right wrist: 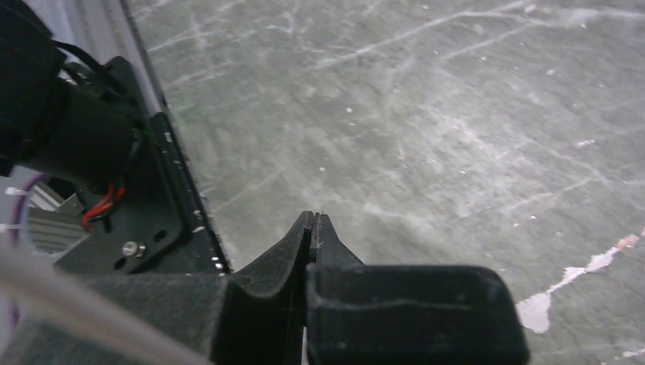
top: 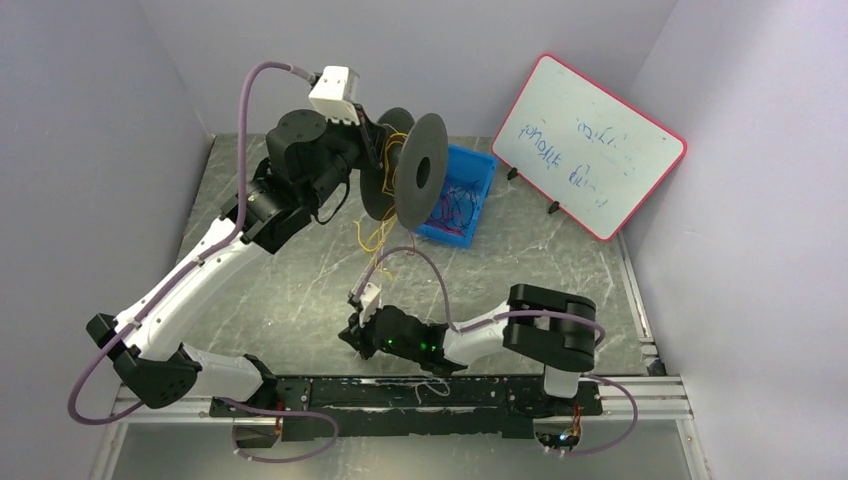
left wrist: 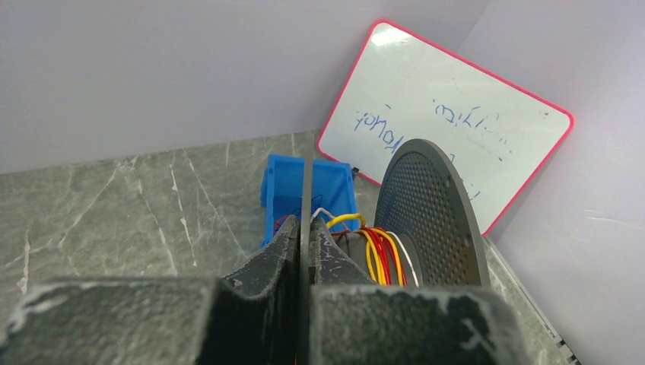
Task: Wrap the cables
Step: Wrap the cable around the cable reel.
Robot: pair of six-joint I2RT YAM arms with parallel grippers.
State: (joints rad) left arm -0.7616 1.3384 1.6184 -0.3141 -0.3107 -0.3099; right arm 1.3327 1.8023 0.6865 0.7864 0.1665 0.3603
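Observation:
A black spool point(top: 420, 170) with two round discs hangs in the air at the back of the table. My left gripper point(top: 372, 140) is shut on its near disc point(left wrist: 306, 179), whose thin edge stands between the jaws. Red, yellow and white cables point(left wrist: 384, 255) are wound round the hub in front of the perforated far disc point(left wrist: 430, 213). Loose yellow cable ends point(top: 378, 235) dangle from the spool toward the table. More thin cables point(top: 455, 210) lie in the blue bin. My right gripper point(right wrist: 313, 220) is shut on a thin cable from the spool, low over the table near the front edge point(top: 352, 335).
A blue bin point(top: 475, 165) stands on the table right behind the spool. A red-framed whiteboard point(top: 590, 145) leans at the back right. Grey walls close in both sides. The black mounting rail point(top: 400, 395) runs along the front, close to the right gripper.

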